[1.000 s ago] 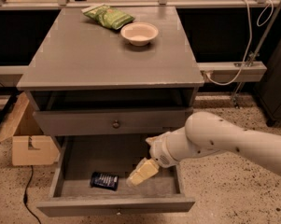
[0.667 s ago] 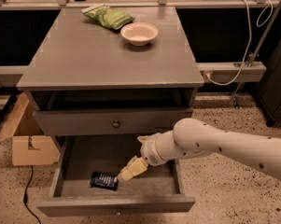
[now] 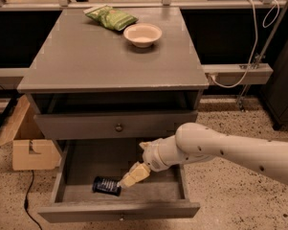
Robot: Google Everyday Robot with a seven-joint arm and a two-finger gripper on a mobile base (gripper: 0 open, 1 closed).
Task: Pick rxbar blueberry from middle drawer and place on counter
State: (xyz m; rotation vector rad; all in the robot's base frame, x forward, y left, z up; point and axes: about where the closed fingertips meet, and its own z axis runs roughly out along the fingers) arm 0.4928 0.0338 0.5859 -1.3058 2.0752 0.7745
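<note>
Now | pincer [image 3: 127,179] in middle drawer [image 3: 86,161] | rxbar blueberry [image 3: 105,186] just beside it

In the open drawer [image 3: 86,162] the tool [image 3: 130,177] points toward 8 o'clock, its tip just beside the bar [image 3: 105,185]. On the worktop [image 3: 110,61] a bowl [image 3: 142,34] sits, a bag [image 3: 110,17] at its 10 o'clock.

In the middle drawer [image 3: 86,163], the rxbar blueberry [image 3: 106,186] lies front-left, the tool [image 3: 124,181] just right of it; on the table [image 3: 110,61], the bowl [image 3: 142,34] sits right of the snack bag [image 3: 111,17]
</note>
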